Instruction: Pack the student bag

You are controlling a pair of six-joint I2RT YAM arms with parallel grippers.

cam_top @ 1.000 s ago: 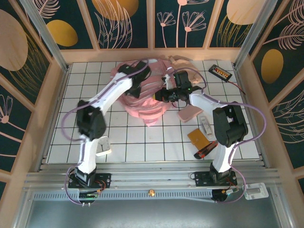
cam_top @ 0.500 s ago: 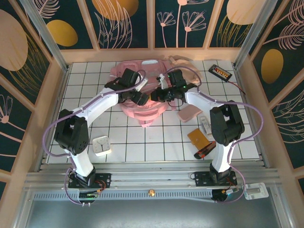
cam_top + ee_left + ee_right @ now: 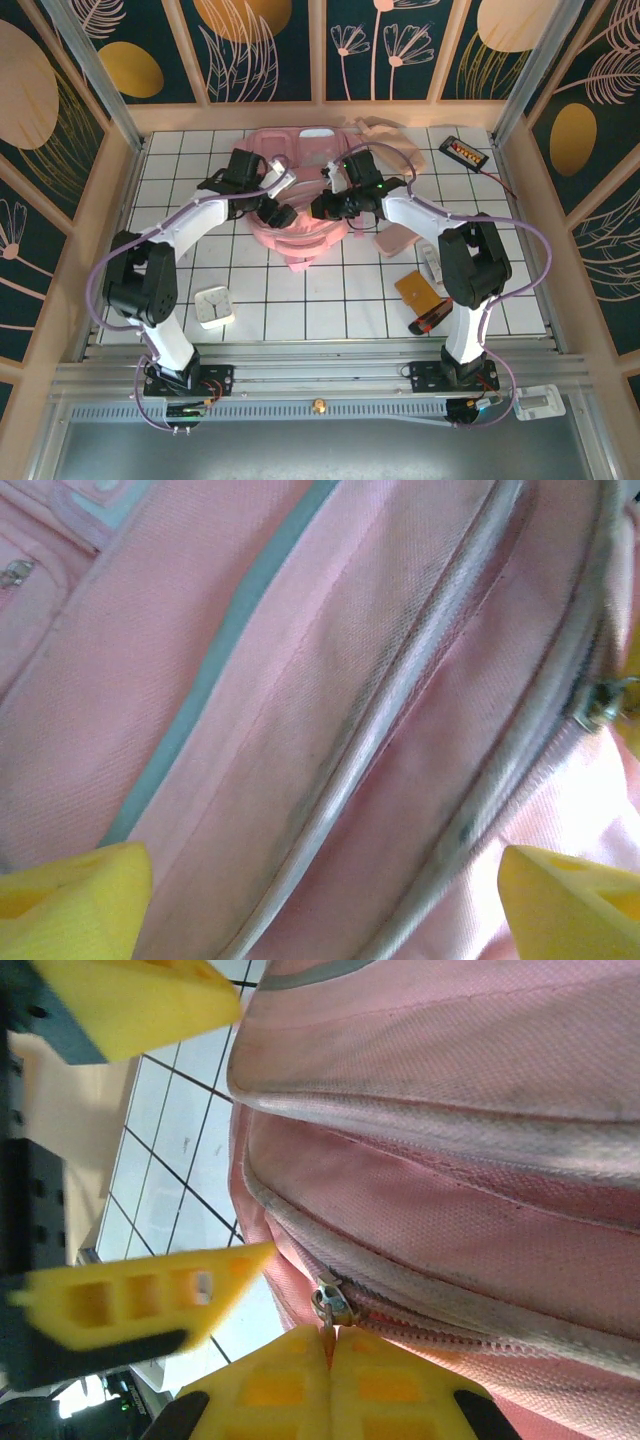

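Pink student bag (image 3: 300, 238) between two grippers.
Its woven cloth looks greyish along the zipper (image 3: 430, 1330); left gripper (image 3: 320, 900) stands wide apart, right gripper (image 3: 330, 1338) pinches the zipper pull (image 3: 327, 1300).

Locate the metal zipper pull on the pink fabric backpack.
Right wrist view, bottom centre: the metal zipper pull lies on the pink backpack, directly above the tips of the shut right gripper.

Robot lab test cell. White gridded worktop (image 3: 330, 300) boxed in by wood-framed floral panels (image 3: 265, 45). Aluminium post (image 3: 88, 60) at worktop's far corner. Left arm (image 3: 172, 340), right arm (image 3: 462, 335) bolted to metal rail (image 3: 320, 380) along worktop's near edge.
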